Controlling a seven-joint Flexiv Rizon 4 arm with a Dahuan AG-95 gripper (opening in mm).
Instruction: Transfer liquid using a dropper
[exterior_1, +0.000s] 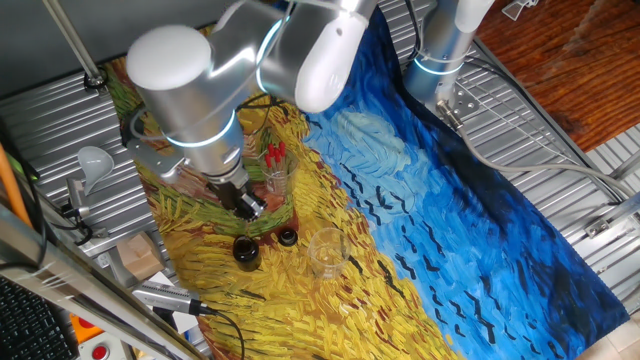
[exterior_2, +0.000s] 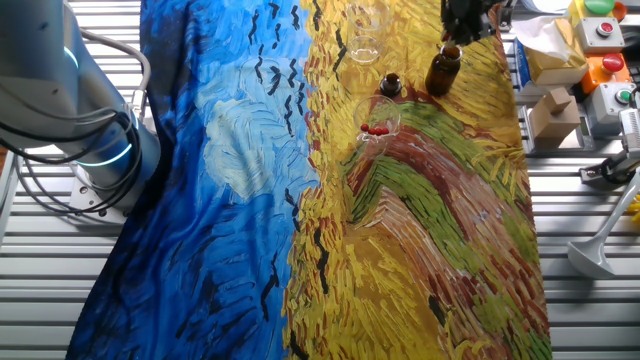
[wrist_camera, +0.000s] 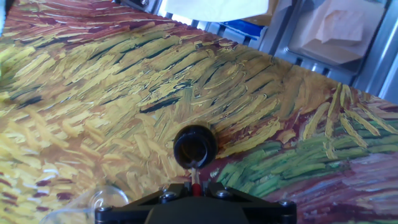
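Looking left to right in the hand view, I see a clear glass rim (wrist_camera: 102, 198) at lower left, then the dark brown bottle's open mouth (wrist_camera: 195, 147) just ahead of my two-finger gripper (wrist_camera: 195, 188). Its jaws are clamped on the slender red-bulbed dropper (wrist_camera: 195, 176), whose clear tube runs lengthwise straight toward that mouth. I judge a straight plunge comes next.
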